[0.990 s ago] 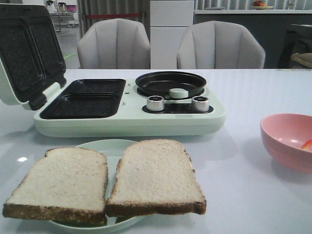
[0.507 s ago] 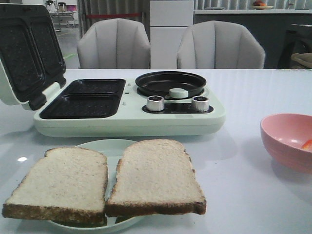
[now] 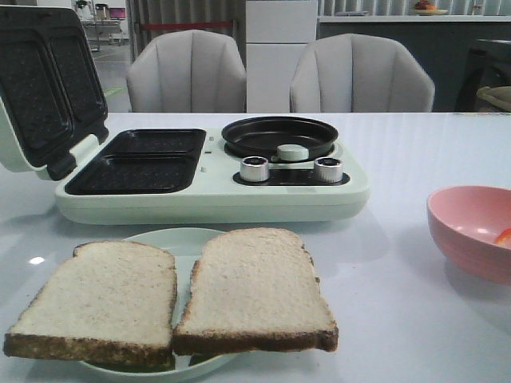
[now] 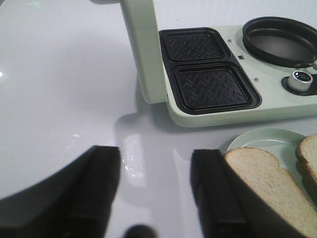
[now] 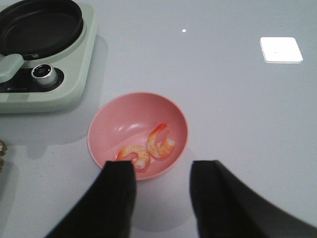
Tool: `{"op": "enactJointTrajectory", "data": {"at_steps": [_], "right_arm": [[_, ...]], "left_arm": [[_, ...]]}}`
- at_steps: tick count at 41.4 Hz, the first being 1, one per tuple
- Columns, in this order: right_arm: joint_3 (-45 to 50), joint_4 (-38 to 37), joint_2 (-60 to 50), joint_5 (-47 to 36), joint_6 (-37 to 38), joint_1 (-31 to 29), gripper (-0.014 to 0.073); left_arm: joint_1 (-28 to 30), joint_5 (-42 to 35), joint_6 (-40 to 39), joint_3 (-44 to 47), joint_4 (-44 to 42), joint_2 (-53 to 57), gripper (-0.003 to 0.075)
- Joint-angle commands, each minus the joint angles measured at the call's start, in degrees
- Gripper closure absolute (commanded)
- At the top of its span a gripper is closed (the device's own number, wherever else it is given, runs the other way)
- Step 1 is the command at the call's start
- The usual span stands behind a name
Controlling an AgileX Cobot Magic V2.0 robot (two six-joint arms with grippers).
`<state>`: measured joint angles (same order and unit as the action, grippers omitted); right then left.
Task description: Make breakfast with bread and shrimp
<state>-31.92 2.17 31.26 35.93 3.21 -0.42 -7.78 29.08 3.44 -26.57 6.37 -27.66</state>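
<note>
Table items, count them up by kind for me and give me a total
Bread slices: 2
Shrimp: 2
Pink bowl: 1
Pale green plate: 1
Breakfast maker: 1
Total: 7

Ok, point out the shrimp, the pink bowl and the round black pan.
shrimp (image 5: pixel 147 150), right wrist view, on the curved orange bodies of the pair.
pink bowl (image 5: pixel 106 129), right wrist view, on its bare inner wall.
round black pan (image 3: pixel 279 134), front view, on its dark inner floor.
</note>
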Motion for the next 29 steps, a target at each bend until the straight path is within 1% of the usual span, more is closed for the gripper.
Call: {"op": "enactJointTrajectory", "data": {"at_steps": [1, 3, 6, 8, 11, 13, 18, 23, 26, 29], "right_arm": [[-1.68, 0.11, 1.67, -5.83, -0.16, -0.17, 0.0037], [-1.68, 0.11, 2.26, -6.94, -0.16, -0.17, 0.0035], [-1.68, 0.16, 3.09, -8.10, -0.16, -0.17, 0.0036], [-1.68, 0.16, 3.33, -8.10, -0.16, -0.17, 0.0036], [-1.68, 0.16, 3.46, -7.95, -0.16, -0.17, 0.0036], [-1.68, 0.16, 3.46, -7.95, -0.16, -0.17, 0.0036], [-1.68, 0.16, 3.46, -7.95, -0.16, -0.17, 0.0036], [-1.68, 0.16, 3.46, -7.95, -0.16, -0.17, 0.0036], [-1.68, 0.16, 3.46, -7.95, -0.16, -0.17, 0.0036], [-1.68, 0.16, 3.46, -7.95, -0.16, -0.17, 0.0036]], "left_arm": [[-0.34, -4.54, 3.99, -1.60, 0.74, -2.01, 0.0134], [-0.71, -4.25, 6.86, -1.60, 1.67, -2.63, 0.0139], [-2.77, -4.78, 10.60, -1.81, 2.34, -3.36, 0.0139], [-5.52, -4.78, 13.42, -1.81, 2.19, -4.04, 0.0139], [-10.16, -4.52, 15.36, -1.81, 1.17, -5.36, 0.0139], [-13.99, -3.97, 16.34, -1.81, -0.99, -6.70, 0.0139], [-23.60, -3.31, 16.36, -1.69, -8.75, -10.60, 0.0139], [-32.08, -3.22, 16.36, -1.69, -13.76, -16.14, 0.0139], [-35.46, -2.92, 14.99, -1.69, -17.26, -19.71, 0.0144], [-37.86, -2.80, 10.49, -1.69, -21.97, -23.69, 0.0175]]}}
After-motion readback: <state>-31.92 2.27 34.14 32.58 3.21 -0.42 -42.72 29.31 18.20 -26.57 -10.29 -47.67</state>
